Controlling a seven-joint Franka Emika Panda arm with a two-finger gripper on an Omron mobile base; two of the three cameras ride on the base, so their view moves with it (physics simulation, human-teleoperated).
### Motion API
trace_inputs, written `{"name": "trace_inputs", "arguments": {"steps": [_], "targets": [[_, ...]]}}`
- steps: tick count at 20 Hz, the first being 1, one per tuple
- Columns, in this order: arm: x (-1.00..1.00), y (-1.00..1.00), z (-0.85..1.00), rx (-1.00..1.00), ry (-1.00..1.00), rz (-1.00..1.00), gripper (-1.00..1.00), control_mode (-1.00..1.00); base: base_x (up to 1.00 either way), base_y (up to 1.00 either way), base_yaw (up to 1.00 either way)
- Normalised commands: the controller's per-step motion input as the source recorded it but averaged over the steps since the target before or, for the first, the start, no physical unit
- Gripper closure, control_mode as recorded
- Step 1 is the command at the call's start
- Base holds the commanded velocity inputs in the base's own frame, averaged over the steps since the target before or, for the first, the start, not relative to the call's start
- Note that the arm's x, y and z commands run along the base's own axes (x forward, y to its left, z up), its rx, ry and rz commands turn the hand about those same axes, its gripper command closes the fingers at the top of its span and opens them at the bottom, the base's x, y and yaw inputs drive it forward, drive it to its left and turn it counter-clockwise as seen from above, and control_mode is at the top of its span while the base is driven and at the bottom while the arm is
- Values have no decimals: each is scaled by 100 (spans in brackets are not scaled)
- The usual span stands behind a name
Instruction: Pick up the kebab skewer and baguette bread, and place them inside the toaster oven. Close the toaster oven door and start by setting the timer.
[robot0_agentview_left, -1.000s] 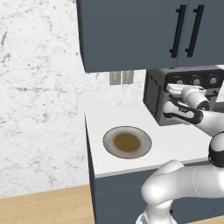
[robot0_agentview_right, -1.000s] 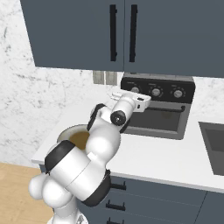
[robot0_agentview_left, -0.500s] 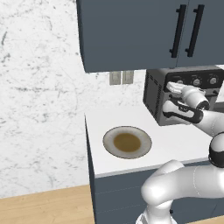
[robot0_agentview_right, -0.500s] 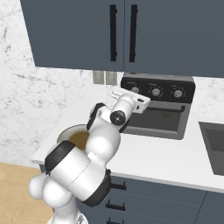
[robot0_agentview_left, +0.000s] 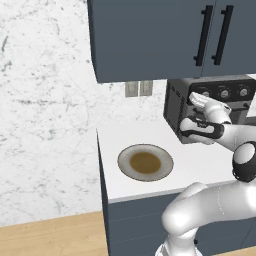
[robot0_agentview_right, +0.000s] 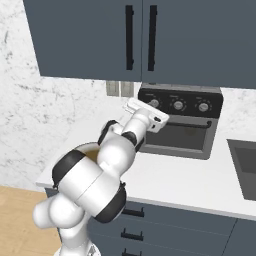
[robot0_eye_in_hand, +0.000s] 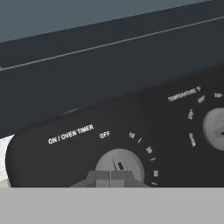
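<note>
The toaster oven (robot0_agentview_right: 180, 131) stands at the back of the counter, and its vented side (robot0_agentview_left: 175, 107) faces the left base view. The toaster oven door (robot0_agentview_right: 181, 139) is up and closed, its bar handle (robot0_agentview_right: 189, 123) across the top. My gripper (robot0_agentview_right: 152, 105) is raised to the left end of the knob panel. In the hand view its fingertips (robot0_eye_in_hand: 110, 177) sit together, shut, right below the ON / OVEN TIMER knob (robot0_eye_in_hand: 119, 162) and touching its lower edge. The knob's mark points roughly upward, between OFF and 10. The kebab skewer and the baguette bread are hidden.
A grey plate (robot0_agentview_left: 125, 165) with a brown centre lies on the white counter, left of the oven. Dark wall cupboards (robot0_agentview_right: 140, 35) hang close above the oven. The temperature knob (robot0_eye_in_hand: 216, 128) is right of the timer. A sink edge (robot0_agentview_right: 245, 165) shows at the far right.
The hand has shifted only slightly at the knob panel. The oven, door and plate have not moved.
</note>
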Motion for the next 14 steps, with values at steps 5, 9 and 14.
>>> {"name": "trace_inputs", "arguments": {"steps": [5, 9, 14], "targets": [[50, -1, 8, 15, 0, 0, 100, -100, 0, 0, 0], [32, 0, 14, 15, 0, 0, 100, -100, 0, 0, 0], [30, 0, 15, 15, 1, 0, 100, -100, 0, 0, 0]]}}
